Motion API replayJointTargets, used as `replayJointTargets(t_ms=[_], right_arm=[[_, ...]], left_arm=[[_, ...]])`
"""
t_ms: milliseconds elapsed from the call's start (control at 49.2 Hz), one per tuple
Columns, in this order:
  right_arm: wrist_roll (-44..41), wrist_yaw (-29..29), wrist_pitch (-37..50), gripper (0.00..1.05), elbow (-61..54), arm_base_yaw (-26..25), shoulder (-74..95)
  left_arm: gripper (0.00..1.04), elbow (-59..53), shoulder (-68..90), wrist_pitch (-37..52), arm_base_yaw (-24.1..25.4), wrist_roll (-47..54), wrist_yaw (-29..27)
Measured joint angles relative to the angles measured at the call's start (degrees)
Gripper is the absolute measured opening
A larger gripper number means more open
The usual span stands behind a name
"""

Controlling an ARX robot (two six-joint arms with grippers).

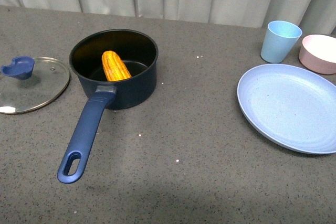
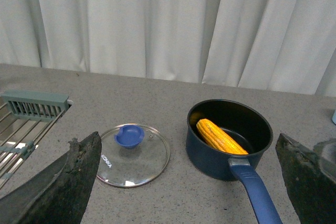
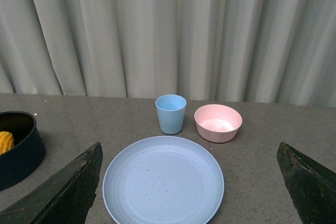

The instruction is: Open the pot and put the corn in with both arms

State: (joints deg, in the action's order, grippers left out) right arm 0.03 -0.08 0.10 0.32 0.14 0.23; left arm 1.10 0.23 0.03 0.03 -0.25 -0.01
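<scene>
Handle-first, the pot (image 1: 114,70) sits open, corn (image 1: 116,66) leaning inside it, lid (image 1: 30,84) flat at its nine o'clock. Both my grippers, left (image 2: 184,182) and right (image 3: 189,182), hang spread apart, empty.

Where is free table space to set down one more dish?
The widest bare patch lies between the pot and the blue plate, running to the near edge. A smaller one lies behind the pot, toward the curtain. The far right is crowded: cup, pink bowl and plate stand close together. The lid fills the left.
</scene>
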Motion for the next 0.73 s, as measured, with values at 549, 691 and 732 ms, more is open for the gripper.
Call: replayJointTargets(t_ms=[549, 691, 732], right_arm=[[0.0, 0.0, 0.0, 0.96, 0.0, 0.0, 0.0], [0.0, 0.0, 0.0, 0.96, 0.0, 0.0, 0.0], [0.0, 0.0, 0.0, 0.96, 0.0, 0.0, 0.0]], left_arm=[[0.98, 0.0, 0.0, 0.0, 0.0, 0.0, 0.0], [0.98, 0.0, 0.0, 0.0, 0.0, 0.0, 0.0], [0.98, 0.0, 0.0, 0.0, 0.0, 0.0, 0.0]])
